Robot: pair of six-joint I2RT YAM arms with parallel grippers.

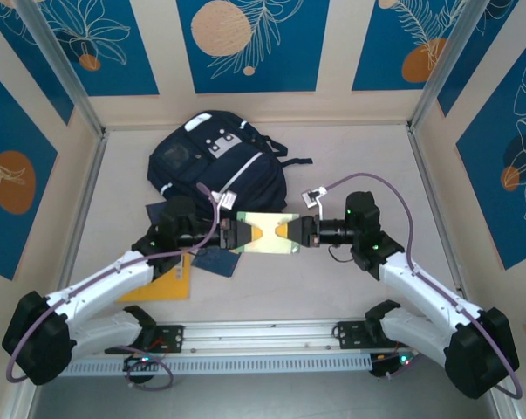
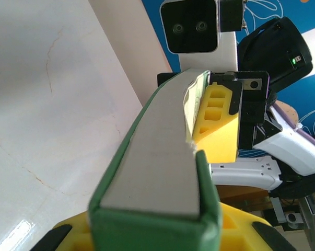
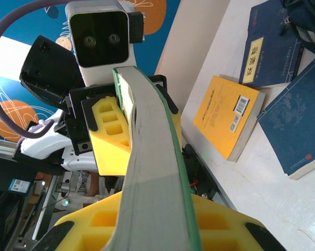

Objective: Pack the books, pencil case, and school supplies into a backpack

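- Green pad hangs level over the table, just in front of the backpack, an end in each gripper.
- L gripper: closed on the pad's L end. R gripper: clamped on the other end.
- Prob. a hand-over or re-grip, judging by the two-ended hold: lets one arm get a better grip before the pad goes in the bag.
- Orange book and navy books lie flat by the bag, not yet packed.
- Writing: navy cover has a yellow label w/ characters, too small to read; orange cover shows a barcode + QR sticker.
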